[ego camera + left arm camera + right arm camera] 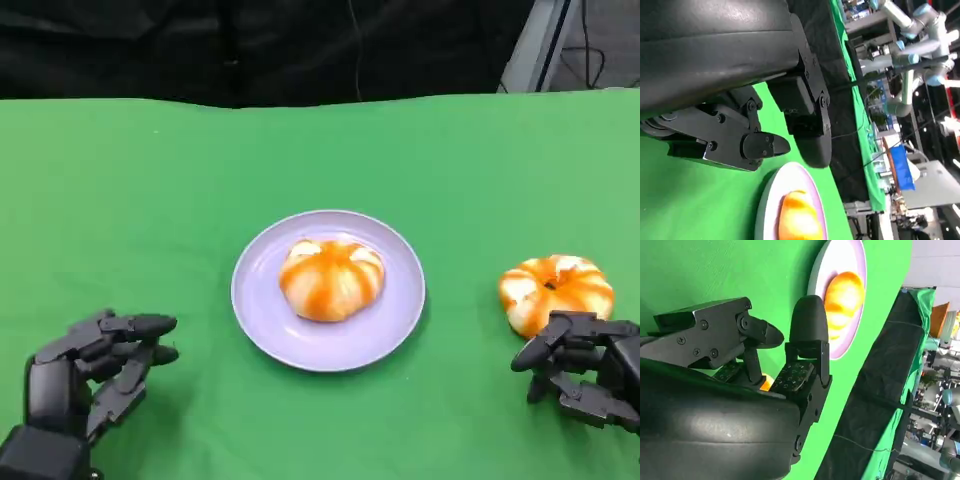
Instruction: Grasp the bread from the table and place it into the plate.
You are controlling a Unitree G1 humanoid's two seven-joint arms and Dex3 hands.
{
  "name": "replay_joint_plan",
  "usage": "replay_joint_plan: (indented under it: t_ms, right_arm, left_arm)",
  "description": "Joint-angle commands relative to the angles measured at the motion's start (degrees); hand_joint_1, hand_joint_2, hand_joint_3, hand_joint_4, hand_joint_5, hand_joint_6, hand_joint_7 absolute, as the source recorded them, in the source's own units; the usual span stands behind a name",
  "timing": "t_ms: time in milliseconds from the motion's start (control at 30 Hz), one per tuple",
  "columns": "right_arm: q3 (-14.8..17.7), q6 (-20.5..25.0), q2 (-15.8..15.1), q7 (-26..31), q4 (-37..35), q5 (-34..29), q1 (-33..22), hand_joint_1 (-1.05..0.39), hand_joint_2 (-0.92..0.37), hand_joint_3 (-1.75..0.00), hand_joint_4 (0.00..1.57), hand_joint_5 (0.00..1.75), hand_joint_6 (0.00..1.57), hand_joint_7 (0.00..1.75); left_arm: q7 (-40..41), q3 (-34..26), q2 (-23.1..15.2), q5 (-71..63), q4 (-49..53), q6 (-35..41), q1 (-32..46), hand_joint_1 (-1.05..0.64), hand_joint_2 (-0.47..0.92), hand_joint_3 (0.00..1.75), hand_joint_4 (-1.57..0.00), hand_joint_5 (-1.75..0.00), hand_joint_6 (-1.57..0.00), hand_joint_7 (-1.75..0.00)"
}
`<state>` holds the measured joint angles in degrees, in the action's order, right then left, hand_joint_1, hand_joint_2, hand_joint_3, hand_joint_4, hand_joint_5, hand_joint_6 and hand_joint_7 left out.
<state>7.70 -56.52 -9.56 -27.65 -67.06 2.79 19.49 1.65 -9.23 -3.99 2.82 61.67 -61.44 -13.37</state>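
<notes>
With one glazed orange bun point(332, 279) already on the round lilac plate point(262, 320), the right hand point(585, 368) hovers empty just in front of the second orange bun point(556, 288) on the green table point(150, 200), needing to close round it next.

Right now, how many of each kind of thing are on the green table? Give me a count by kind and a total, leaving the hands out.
Bread: 2, one on the plate and one on the table by the right hand
Plate: 1, lavender
Total: 3 things on the green table
</notes>
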Motion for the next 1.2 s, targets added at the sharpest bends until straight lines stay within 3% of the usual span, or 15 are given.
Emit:
replay_joint_plan:
  t_ms: [33,100,400,1200]
  right_arm:
    - [0.57,-0.15,-1.24,-0.22,-0.28,0.74,0.50,0.07,-0.82,-0.65,0.89,1.39,0.93,1.00]
    - [0.69,0.07,-1.15,-0.53,-0.22,1.04,0.44,0.07,-0.82,-0.65,0.89,1.39,0.94,1.00]
    - [0.54,-0.03,-1.28,-0.05,-0.15,0.56,0.37,0.08,-0.82,-0.66,0.89,1.39,0.93,0.99]
    - [0.95,0.31,-1.35,-0.79,-0.02,1.27,0.17,0.08,-0.80,-0.68,0.88,1.39,0.94,0.98]
  left_arm:
    - [-0.39,-0.70,-0.33,0.26,0.07,0.70,-0.17,-0.04,0.92,0.41,-0.87,-1.34,-0.93,-1.07]
    - [0.30,-0.58,-0.44,-0.41,0.00,0.84,0.02,-0.07,0.92,0.40,-0.84,-1.44,-0.89,-1.17]
    - [0.09,-0.85,-0.37,-0.46,0.09,1.09,0.20,-0.08,0.92,0.43,-0.80,-1.52,-0.83,-1.27]
    - [-1.68,-1.35,0.82,0.53,-1.99,1.80,1.70,-0.09,0.92,0.41,-0.79,-1.47,-0.83,-1.22]
